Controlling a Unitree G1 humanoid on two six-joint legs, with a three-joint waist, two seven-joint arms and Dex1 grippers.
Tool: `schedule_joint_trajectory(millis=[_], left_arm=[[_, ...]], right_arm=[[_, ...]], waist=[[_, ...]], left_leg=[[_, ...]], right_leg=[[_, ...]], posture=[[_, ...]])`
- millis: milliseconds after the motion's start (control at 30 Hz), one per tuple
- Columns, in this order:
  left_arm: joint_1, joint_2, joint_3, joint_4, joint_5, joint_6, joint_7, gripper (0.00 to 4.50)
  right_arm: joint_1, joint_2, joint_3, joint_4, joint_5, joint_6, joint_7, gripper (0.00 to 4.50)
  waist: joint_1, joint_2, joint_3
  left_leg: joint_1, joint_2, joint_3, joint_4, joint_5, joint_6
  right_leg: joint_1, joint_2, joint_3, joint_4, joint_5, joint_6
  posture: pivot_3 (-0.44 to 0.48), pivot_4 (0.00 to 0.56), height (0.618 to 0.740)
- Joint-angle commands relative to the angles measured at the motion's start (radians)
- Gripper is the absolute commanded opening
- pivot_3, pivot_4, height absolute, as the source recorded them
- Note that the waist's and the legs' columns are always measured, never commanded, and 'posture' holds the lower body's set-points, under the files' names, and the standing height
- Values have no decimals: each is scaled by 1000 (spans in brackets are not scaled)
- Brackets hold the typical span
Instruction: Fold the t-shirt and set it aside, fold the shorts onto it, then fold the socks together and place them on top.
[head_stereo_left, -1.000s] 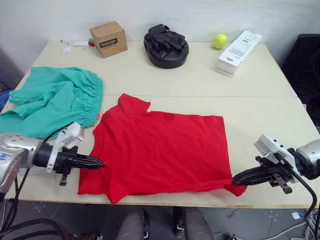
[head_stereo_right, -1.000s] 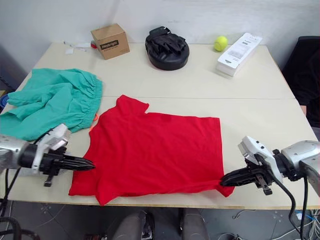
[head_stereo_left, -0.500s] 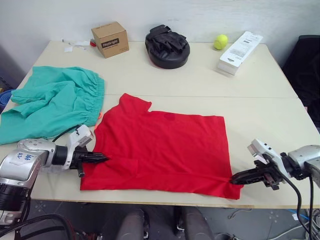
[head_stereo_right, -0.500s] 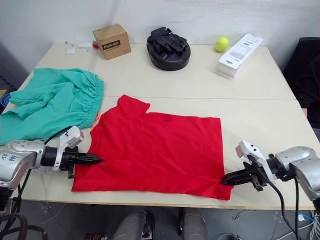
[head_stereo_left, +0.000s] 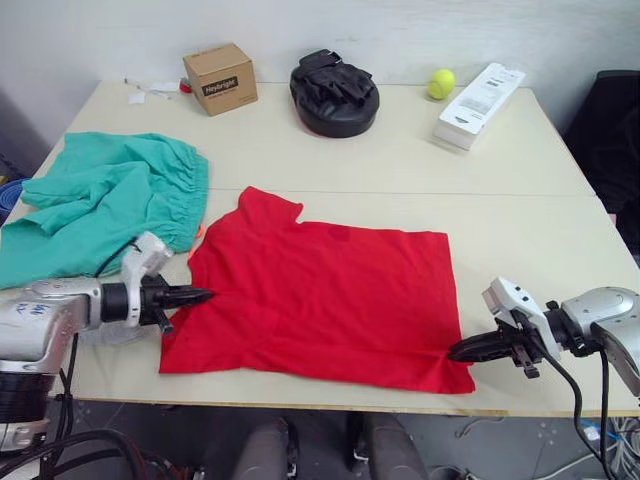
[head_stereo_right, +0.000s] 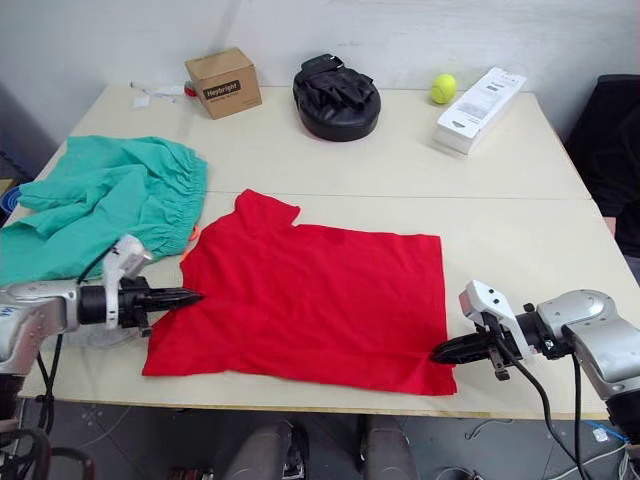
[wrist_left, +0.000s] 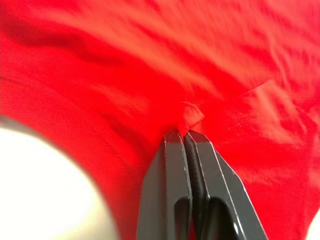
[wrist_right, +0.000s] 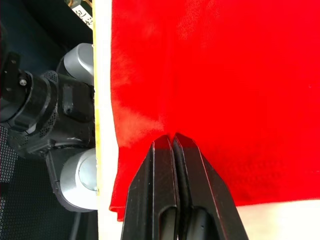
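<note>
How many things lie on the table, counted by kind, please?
Garments: 2, the t-shirt and the shorts.
Boxes: 2, the cardboard box and the white box.
Balls: 1, the tennis ball.
Black pads: 1, the round black pad.
Total: 6.

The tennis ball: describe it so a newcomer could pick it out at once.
On the beige table, look to the far edge. The tennis ball lies there between the black padded mitt and the white box, the one small, round, yellow-green thing.
</note>
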Motion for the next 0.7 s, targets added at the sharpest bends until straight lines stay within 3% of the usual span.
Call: schedule_joint_trajectory(millis=[33, 200, 267, 367, 600, 633, 700], left_arm=[[55, 19, 64, -76, -38, 38, 19, 0], [90, -17, 26, -93, -10, 12, 64, 0], [86, -26, 5, -87, 1, 6, 79, 0], [79, -36, 5, -81, 3, -3, 101, 681], [60, 1, 109, -137, -33, -19, 106, 2933], [57, 9, 133, -163, -58, -9, 92, 3245], [60, 26, 176, -231, -129, 15, 48, 3510]], right_arm=[[5, 6, -23, 13, -9, -26, 0, 10], [-12, 8, -18, 37, -17, -10, -4, 10], [-26, 7, -15, 44, -18, 0, -1, 602], [-31, -10, -33, 31, -2, 7, 19, 1632], [-34, -31, -166, -47, 82, 65, -13, 4201], [-20, -33, -195, -85, 99, 75, -24, 4494], [10, -29, -244, -175, 134, 94, -49, 4500]], waist=[[-1, 0, 0], [2, 0, 0], [4, 0, 0], [2, 0, 0], [1, 0, 0], [1, 0, 0], [1, 0, 0]], left_leg=[[0, 0, 0, 0, 0, 0], [1, 0, 0, 0, 0, -1], [1, 0, 0, 1, 0, -1], [1, 0, -1, 1, 0, -1], [0, 0, -1, 0, 0, -1], [0, 0, -1, 0, 0, -1], [0, 0, -1, -1, 1, -1]], right_leg=[[0, 0, 0, 0, 0, 0], [1, 0, 0, 0, 0, 0], [1, 0, 0, 0, 0, 0], [1, 0, 0, 0, 0, 0], [1, 0, 0, 0, 0, 0], [1, 0, 0, 0, 0, 0], [1, 0, 0, -1, 0, 0]], posture=[[0, 150, 740], [0, 150, 740], [0, 150, 740], [0, 150, 740], [0, 150, 740], [0, 150, 740], [0, 150, 740]])
